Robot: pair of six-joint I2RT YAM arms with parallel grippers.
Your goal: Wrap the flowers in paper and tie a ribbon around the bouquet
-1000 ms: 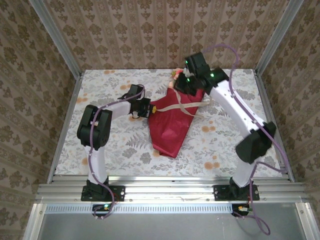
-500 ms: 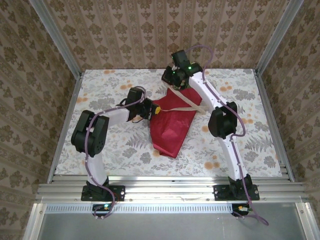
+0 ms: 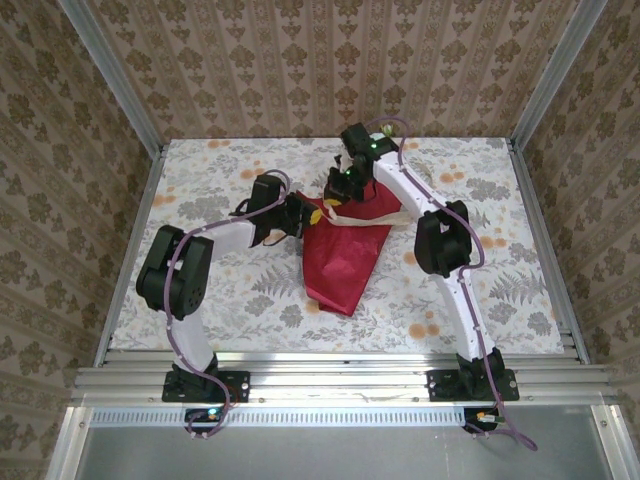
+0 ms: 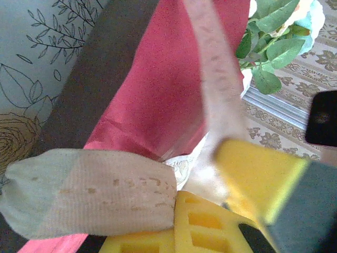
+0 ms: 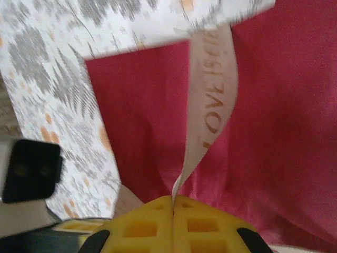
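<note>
Since a second earlier, the right arm had swung leftward across the cone. It had carried the right claw (image 5: 172,203) from the right of the blooms to a spot just beside the left claw (image 4: 200,176), which had edged only slightly toward the cone. Both claws were clamped on the long, thin, pale beige fabric ribbon (image 5: 213,89). The right one's yellow jaws met on its end, with printed lettering running up the strip, and the left one pinched another stretch between its two yellow fingers. That ribbon ran across the upper part of the red paper cone bouquet (image 3: 345,255), which lay on its side mid-table with its narrow end toward the arms. A small bunch of artificial flowers (image 4: 271,21), green-leaved with pale blue and white blooms, poked from its far, wide end. The step in hand looked like crossing the two ends into a knot. Doing it well would call for keeping both strands taut and pulling outward evenly, so the cone was cinched rather than dragged or crumpled. Beneath lay a pale leaf-and-flower printed tablecloth (image 3: 480,290), bounded by an aluminium frame (image 3: 340,378) and brown patterned wallpaper walls (image 3: 300,60).
</note>
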